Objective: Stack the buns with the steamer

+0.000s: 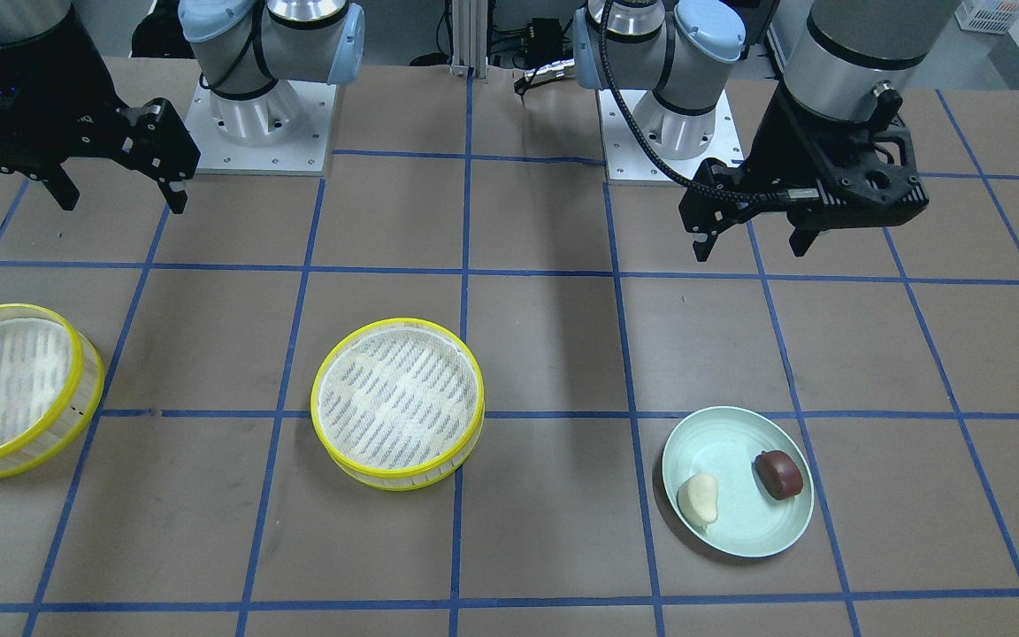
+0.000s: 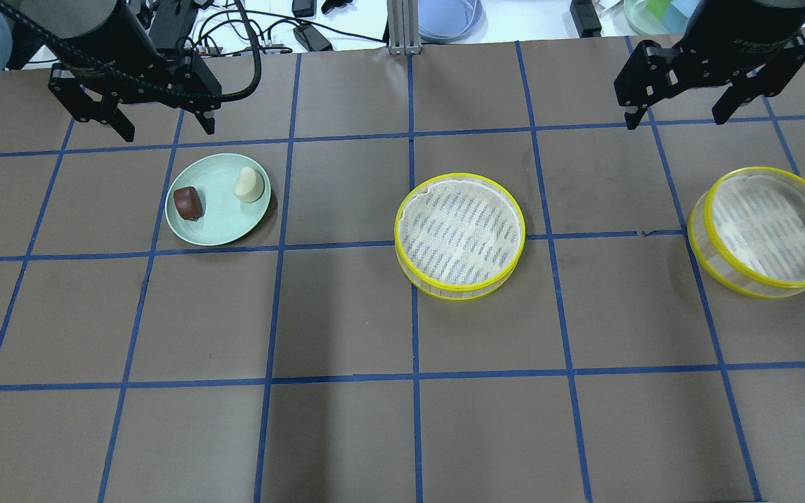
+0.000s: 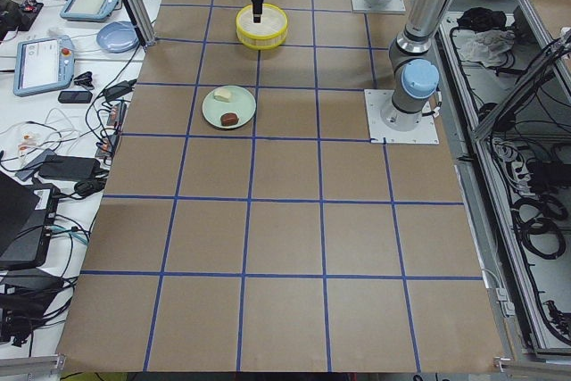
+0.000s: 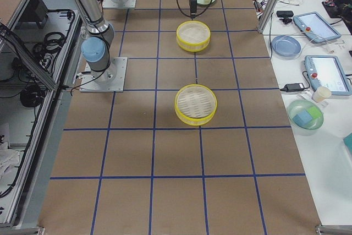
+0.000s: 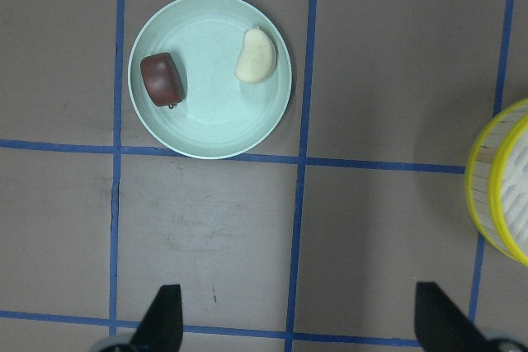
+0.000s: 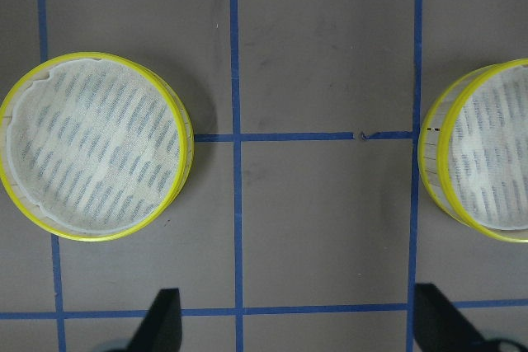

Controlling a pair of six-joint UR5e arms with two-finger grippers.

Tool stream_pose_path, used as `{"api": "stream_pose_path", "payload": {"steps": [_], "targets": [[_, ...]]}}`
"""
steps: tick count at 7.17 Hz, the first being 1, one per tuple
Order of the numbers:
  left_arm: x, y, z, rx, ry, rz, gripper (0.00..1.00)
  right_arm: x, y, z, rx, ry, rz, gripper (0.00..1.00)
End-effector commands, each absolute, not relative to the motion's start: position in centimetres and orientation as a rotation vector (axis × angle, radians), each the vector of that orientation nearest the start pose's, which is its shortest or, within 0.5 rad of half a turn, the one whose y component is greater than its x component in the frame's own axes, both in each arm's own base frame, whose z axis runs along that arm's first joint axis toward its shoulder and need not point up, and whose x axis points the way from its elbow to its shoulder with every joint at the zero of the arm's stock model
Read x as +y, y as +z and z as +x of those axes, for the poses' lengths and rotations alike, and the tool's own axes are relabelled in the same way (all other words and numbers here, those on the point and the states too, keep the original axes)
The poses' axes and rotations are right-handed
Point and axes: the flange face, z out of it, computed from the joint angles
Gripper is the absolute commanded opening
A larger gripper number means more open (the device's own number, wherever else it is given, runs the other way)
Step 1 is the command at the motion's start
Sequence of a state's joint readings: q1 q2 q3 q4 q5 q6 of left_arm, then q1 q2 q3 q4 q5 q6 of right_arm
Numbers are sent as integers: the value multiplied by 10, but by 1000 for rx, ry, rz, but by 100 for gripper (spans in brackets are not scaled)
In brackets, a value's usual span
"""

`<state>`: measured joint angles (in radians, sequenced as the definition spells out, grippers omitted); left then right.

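Note:
A cream-white oblong bun (image 2: 249, 184) and a dark reddish-brown bun (image 2: 188, 202) lie on a pale green plate (image 2: 217, 227); they also show in the left wrist view, white bun (image 5: 256, 56) and brown bun (image 5: 161, 79). One yellow-rimmed steamer tray (image 2: 460, 235) sits at the table's middle, a second steamer tray (image 2: 767, 230) at the right. My left gripper (image 2: 165, 128) is open and empty, raised behind the plate. My right gripper (image 2: 676, 116) is open and empty, raised between the two trays.
The brown table has a blue tape grid. Both arm bases (image 1: 262, 115) stand at the robot side. Tablets, cables and bowls lie on the white bench (image 2: 346, 21) beyond the table's far edge.

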<state>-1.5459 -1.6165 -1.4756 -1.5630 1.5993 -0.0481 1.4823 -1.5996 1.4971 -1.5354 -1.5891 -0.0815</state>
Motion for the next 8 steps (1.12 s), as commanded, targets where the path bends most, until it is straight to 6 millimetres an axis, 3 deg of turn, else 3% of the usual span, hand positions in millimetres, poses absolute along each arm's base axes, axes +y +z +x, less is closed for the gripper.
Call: {"api": "stream_pose_path", "payload": {"steps": [1,2,3,4,5,6,8], "targets": [[-520,498,-116,3112,-60,-111,100,-492,536,88,3170,-106,59,100],[-525,496,-109,3108,-71,-123,100,-492,536,88,3167,-109,60,100],[-535,473,-79,3113,-11,-200,100,-493,535,88,3170,-104,57,100],[-563,458,-46,3162,-231,-218,100,-496,533,86,3174,-106,36,100],[-574,412,-45,3229,-161,-250,100,-498,531,77,3193,-98,32,100],[-586,365,-43,3230,-118,-253,100,-502,530,52,3214,-85,33,100],[-616,300,-37,3234,-114,-251,100,-514,504,-43,3202,19,-61,100]]}}
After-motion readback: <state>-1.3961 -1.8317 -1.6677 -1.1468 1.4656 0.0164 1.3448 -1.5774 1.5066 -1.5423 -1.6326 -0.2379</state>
